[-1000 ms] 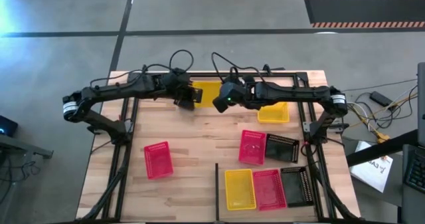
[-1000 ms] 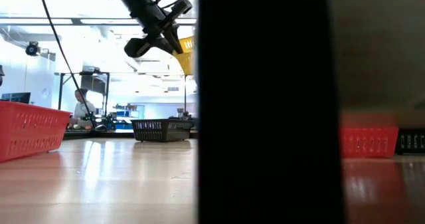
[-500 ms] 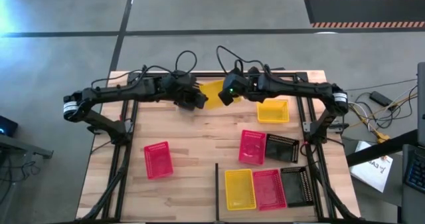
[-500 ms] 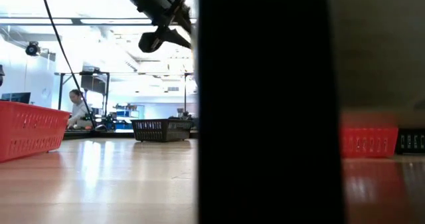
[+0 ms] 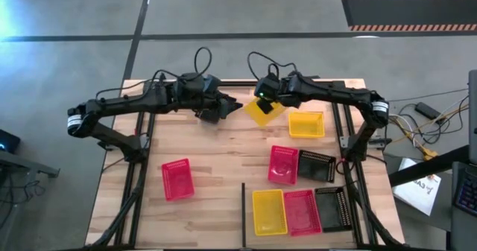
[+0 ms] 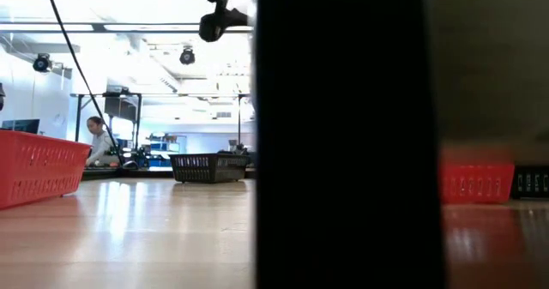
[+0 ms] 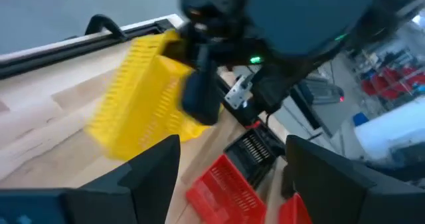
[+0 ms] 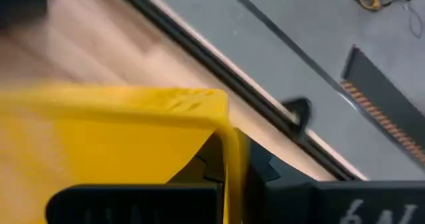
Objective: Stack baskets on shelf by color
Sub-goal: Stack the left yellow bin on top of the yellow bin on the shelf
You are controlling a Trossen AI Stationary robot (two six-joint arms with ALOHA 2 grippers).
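**Yellow basket aloft in right gripper, far edge of table**

Yellow basket (image 5: 264, 111) is tilted and clear of the wood near the far rail of the table (image 5: 216, 161). The right gripper (image 5: 266, 96) is clamped on its wall; the right wrist view shows the yellow rim (image 8: 133, 98) pinched right at the fingers. All baskets in view look empty.

Contents by spot:
- Second yellow basket (image 5: 306, 124) lies flat just beside the held one, toward the right frame rail.
- Mid-right: a pink-red basket (image 5: 283, 164) touching a black basket (image 5: 316, 165).
- Shelf (image 5: 298, 240), the near-right patch bounded by the thin black bar (image 5: 243, 215): three side by side in a row, yellow (image 5: 268, 211), pink-red (image 5: 302, 211), black (image 5: 329, 208). One layer each, as far as I can tell.
- A lone pink-red basket (image 5: 177, 179) sits near-left, well apart from the others.
- The low view shows another black basket (image 6: 208, 166) toward the far side; it's hidden from above.

Room: the middle of the table is bare wood, with an open lane between the lone pink-red basket and the mid-right pair. The black frame runs along both sides and the far edge.

Left gripper (image 5: 229, 104) hovers just beside the held basket with nothing in it. Its fingers (image 7: 156, 167) stand apart in the left wrist view, which looks across at the yellow basket (image 7: 143, 98) and the right arm.
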